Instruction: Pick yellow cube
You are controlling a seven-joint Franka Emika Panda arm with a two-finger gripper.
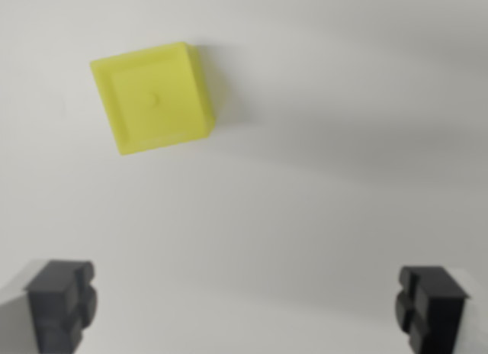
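A yellow cube (154,97) sits on a plain white surface (328,178), turned at an angle, in the upper part of the wrist view's left. The gripper (246,304) hangs spread wide with nothing between its two dark fingers (62,302), which frame the bottom corners. The cube lies well apart from both; its top face appears slightly blurred.

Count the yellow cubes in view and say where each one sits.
1. The yellow cube lies on the white surface, upper part of the wrist view's left, ahead of the open hand. None hidden.
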